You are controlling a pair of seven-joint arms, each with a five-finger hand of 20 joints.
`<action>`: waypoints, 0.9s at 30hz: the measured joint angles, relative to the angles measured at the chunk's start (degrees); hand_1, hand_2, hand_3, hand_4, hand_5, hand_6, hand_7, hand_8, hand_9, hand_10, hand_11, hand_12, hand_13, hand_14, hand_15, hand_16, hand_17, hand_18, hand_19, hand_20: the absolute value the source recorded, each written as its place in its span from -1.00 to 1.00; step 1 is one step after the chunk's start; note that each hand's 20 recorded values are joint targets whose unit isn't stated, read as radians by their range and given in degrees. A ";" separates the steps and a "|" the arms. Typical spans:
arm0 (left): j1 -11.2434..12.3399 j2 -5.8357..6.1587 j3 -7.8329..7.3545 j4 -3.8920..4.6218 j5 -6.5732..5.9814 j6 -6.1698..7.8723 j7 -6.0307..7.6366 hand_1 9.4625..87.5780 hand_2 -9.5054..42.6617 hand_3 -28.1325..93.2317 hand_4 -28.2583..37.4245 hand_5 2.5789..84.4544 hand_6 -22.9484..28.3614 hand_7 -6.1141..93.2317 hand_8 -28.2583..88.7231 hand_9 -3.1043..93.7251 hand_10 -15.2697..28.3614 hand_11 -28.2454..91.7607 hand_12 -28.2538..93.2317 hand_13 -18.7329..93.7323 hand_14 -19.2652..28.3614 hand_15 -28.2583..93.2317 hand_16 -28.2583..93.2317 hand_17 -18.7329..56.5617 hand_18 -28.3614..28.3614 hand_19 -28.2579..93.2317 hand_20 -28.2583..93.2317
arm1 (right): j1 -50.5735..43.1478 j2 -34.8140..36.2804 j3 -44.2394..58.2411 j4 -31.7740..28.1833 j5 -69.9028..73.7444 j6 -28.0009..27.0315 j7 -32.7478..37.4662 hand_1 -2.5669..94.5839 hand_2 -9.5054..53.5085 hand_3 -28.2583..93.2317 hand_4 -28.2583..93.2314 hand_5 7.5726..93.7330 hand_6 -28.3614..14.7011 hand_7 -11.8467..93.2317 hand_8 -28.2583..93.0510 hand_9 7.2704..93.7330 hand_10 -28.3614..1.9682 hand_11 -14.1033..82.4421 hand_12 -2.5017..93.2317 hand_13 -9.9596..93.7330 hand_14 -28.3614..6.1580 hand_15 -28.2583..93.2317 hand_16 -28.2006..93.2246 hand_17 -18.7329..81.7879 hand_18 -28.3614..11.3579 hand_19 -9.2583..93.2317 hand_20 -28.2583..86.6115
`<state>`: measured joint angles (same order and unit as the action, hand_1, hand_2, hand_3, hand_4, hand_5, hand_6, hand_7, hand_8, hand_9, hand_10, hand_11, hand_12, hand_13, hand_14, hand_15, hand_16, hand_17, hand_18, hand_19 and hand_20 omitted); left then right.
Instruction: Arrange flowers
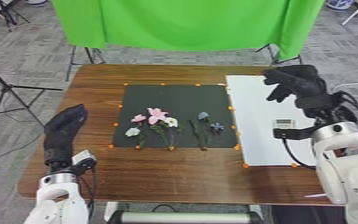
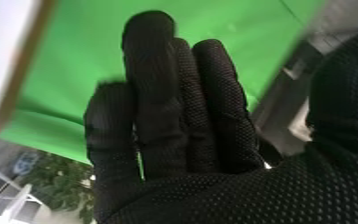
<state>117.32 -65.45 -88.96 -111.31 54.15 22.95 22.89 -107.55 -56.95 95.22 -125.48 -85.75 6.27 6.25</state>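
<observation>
Right hand (image 1: 293,80) open, with nothing held, is over the far part of the white sheet (image 1: 257,150) in the head view. Left hand (image 1: 65,124) is over the table's left side, its fingers loosely straight, also holding nothing. Between them, on the dark mat (image 1: 144,95), lie the flowers: a pink lily (image 1: 157,114) beside a white flower (image 1: 171,121), a smaller pink bloom (image 1: 138,118) and another white flower (image 1: 132,131) to their left, and a blue flower (image 1: 203,115) with a smaller blue bloom (image 1: 217,127) to their right. Heads point mostly away from the robot, stems towards it. The pink and white group is the likeliest trouble: those stems lie so near one another that a pinch meant for one could lift or twist its neighbour. A low sweep across the mat might knock the blue pair first, since they lie on the right arm's side. The black cable (image 1: 291,152) hanging from the right wrist could also drag through stems if that arm crosses low.

The right wrist view confirms straight fingers (image 2: 154,100) held close together, the thumb (image 2: 349,100) apart. Thick gloved tips may feel little of a thin stem, so a grip closed too high could crush petals, and a loose one could let the stem roll away.
</observation>
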 measured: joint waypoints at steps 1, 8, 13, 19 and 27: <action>0.30 -0.08 -0.19 -0.14 0.00 0.00 0.00 0.24 -0.52 0.55 -0.46 0.21 -0.06 -0.35 -0.51 0.02 0.20 -0.07 -0.37 0.06 0.27 -0.19 -0.58 0.15 0.34 -0.44 0.04 | -1.61 -0.46 1.62 -0.45 1.92 -0.18 -2.06 -0.64 -0.77 0.71 -0.78 0.24 0.25 -0.51 -0.68 0.23 -0.15 -0.53 -0.61 0.17 -0.27 -0.15 -0.13 -0.15 -0.40 -0.07 0.16; 0.94 -1.56 -0.55 -0.36 0.91 -0.12 0.24 0.23 -0.51 0.55 -0.46 0.22 -0.07 -0.35 -0.50 0.04 0.21 -0.07 -0.36 0.07 0.27 -0.19 -0.58 0.16 0.35 -0.44 0.04 | -10.73 -5.43 7.69 -1.82 21.53 -5.11 -15.91 -0.77 -0.92 0.75 -0.80 -0.26 0.32 -0.65 -0.64 -0.37 -0.07 -0.65 -0.68 -0.30 -0.28 -0.47 -0.12 -0.35 -0.34 -0.64 -0.03; 1.23 -3.06 -1.15 -0.55 4.46 -2.30 0.20 0.23 -0.51 0.54 -0.47 0.22 -0.07 -0.35 -0.49 0.07 0.21 -0.07 -0.36 0.07 0.28 -0.19 -0.58 0.15 0.35 -0.44 0.04 | -14.43 -7.90 6.83 -1.28 25.50 -8.10 -20.67 -0.83 -0.98 0.73 -0.82 -0.29 0.34 -0.65 -0.64 -0.37 -0.07 -0.65 -0.69 -0.34 -0.27 -0.49 -0.14 -0.40 -0.36 -0.66 -0.06; 1.26 -3.28 -2.69 -0.80 4.92 -4.55 0.31 0.21 -0.51 0.55 -0.47 0.22 -0.08 -0.36 -0.49 0.07 0.21 -0.07 -0.36 0.08 0.28 -0.19 -0.58 0.15 0.36 -0.44 0.04 | -14.95 -7.49 5.58 -0.20 26.71 -10.48 -20.27 -0.78 -1.00 0.30 -0.98 -0.50 0.32 -0.74 -0.61 -0.58 0.01 -0.72 -0.71 -0.52 -0.31 -0.60 -0.17 -0.58 -0.31 -0.71 -0.17; 1.11 -3.27 -3.44 -1.28 4.90 -6.22 1.42 0.18 -0.52 0.53 -0.49 0.22 -0.07 -0.36 -0.48 0.08 0.21 -0.08 -0.36 0.09 0.29 -0.19 -0.58 0.14 0.35 -0.45 0.02 | -11.93 -8.40 11.70 1.65 35.02 -32.14 -8.74 -0.49 -1.00 -0.60 -0.65 -1.00 0.14 -1.00 -0.50 -1.00 0.03 -1.00 -0.63 -0.81 -0.41 -0.93 -0.10 -0.94 -0.50 -0.76 -0.42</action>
<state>118.42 -68.71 -92.40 -112.59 59.05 16.74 24.31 -119.48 -65.36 106.92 -123.83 -50.73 -25.87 -2.49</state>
